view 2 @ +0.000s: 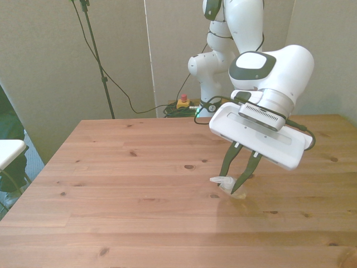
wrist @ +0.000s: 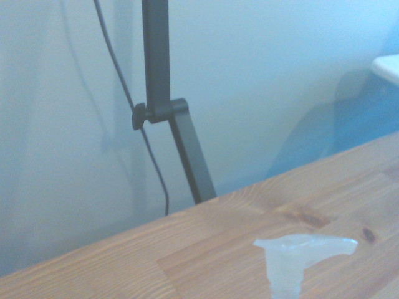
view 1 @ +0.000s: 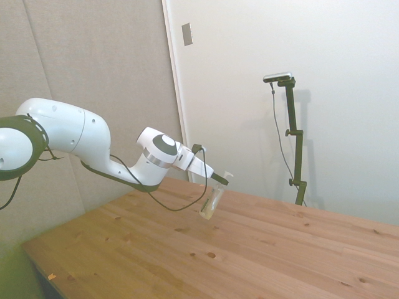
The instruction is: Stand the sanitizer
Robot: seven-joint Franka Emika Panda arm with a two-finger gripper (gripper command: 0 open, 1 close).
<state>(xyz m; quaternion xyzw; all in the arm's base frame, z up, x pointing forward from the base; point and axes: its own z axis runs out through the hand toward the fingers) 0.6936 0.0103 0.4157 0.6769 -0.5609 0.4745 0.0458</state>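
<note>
The sanitizer (view 1: 212,200) is a slim clear bottle with pale liquid and a white pump top. It hangs nearly upright, leaning a little, with its base at or just above the wooden table (view 1: 262,249). My gripper (view 1: 219,180) is shut on its upper part, just below the pump. From the front, the gripper (view 2: 230,184) comes down at a slant, and the sanitizer (view 2: 240,191) shows between the dark fingers, pump nozzle pointing to the front view's left. Only the blurred white pump top (wrist: 299,255) is seen in the wrist view, over the wood.
A red button box (view 2: 182,102) and cables lie by my base behind the table's far edge. A white object (view 2: 8,152) sits off the table at the front view's left.
</note>
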